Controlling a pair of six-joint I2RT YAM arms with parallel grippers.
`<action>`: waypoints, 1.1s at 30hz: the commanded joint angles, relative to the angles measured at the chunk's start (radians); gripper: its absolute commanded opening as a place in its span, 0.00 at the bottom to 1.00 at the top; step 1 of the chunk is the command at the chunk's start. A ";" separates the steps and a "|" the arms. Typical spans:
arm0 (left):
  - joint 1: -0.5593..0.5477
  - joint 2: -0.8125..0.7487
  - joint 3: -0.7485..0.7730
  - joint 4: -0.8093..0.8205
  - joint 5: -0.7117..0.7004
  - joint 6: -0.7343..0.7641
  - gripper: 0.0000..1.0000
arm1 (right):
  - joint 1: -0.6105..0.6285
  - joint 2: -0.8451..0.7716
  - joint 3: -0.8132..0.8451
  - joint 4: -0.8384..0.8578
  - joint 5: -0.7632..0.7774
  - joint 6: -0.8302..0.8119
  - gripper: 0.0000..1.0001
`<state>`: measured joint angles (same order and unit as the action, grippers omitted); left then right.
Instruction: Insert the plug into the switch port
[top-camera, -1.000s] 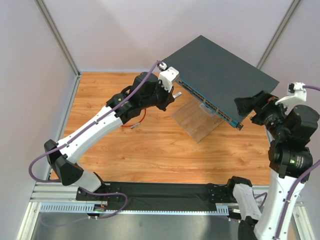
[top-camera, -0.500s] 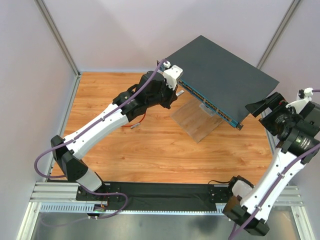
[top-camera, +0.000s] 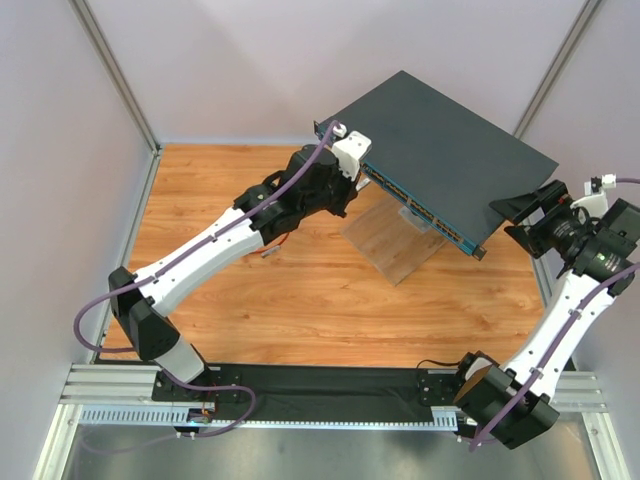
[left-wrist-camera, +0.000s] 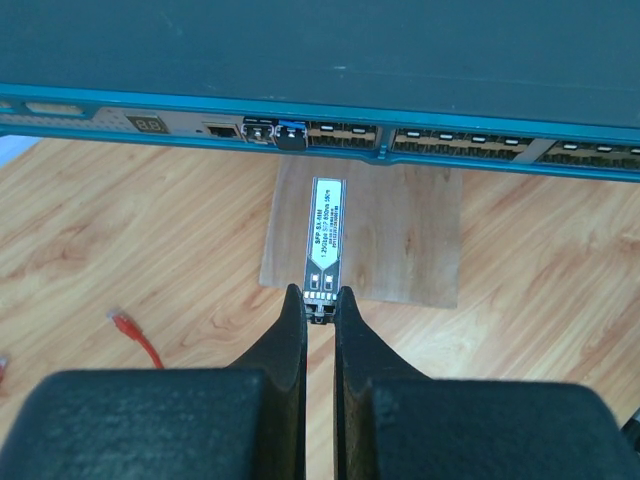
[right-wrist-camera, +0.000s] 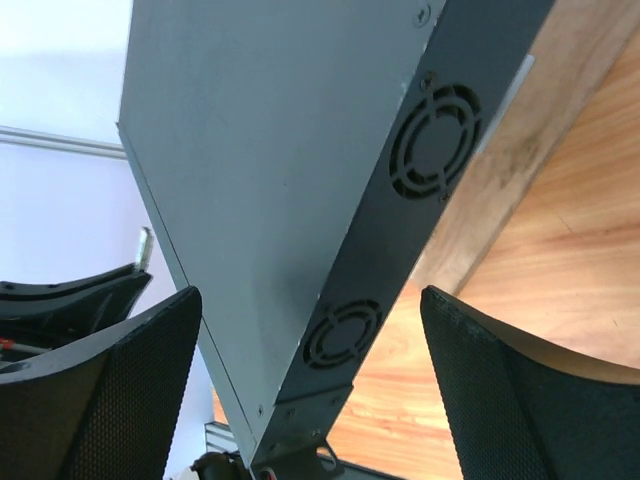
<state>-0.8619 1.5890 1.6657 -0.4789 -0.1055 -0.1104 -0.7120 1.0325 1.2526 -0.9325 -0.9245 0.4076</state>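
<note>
The switch (top-camera: 440, 150) is a flat dark blue-grey box, tilted up on a wooden slab (top-camera: 390, 240). Its row of ports (left-wrist-camera: 340, 131) runs across the teal front face. The plug (left-wrist-camera: 122, 322), red-booted on a thin red cable, lies loose on the table to the lower left of my left gripper. The cable also shows in the top view (top-camera: 287, 231). My left gripper (left-wrist-camera: 320, 300) is shut on a small grey metallic stub (left-wrist-camera: 326, 235) that points at the ports, a short way from them. My right gripper (right-wrist-camera: 310, 330) is open, with its jaws standing either side of the switch's side wall.
One port holds another stub with a blue tab (left-wrist-camera: 276, 130). The grey piece on the wooden table beside the red cable is the cable's own plug. White walls enclose the left, back and right. A black base rail (top-camera: 320, 385) runs along the near edge.
My left arm has barely moved, staying by the switch's front face with the stub. My right arm has swung outward to the right, its gripper staying by the switch's right corner.
</note>
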 joint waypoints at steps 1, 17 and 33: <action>-0.014 0.028 0.048 0.028 -0.025 -0.006 0.00 | 0.005 -0.005 -0.041 0.147 -0.071 0.079 0.90; -0.031 0.104 0.144 -0.004 -0.082 -0.021 0.00 | 0.020 -0.029 -0.240 0.374 -0.111 0.178 0.32; -0.031 0.123 0.161 0.000 -0.123 -0.014 0.00 | 0.019 -0.065 -0.271 0.408 -0.082 0.240 0.00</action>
<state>-0.8879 1.7084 1.7767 -0.4984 -0.2012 -0.1181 -0.7094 0.9890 0.9947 -0.5781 -1.0416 0.6956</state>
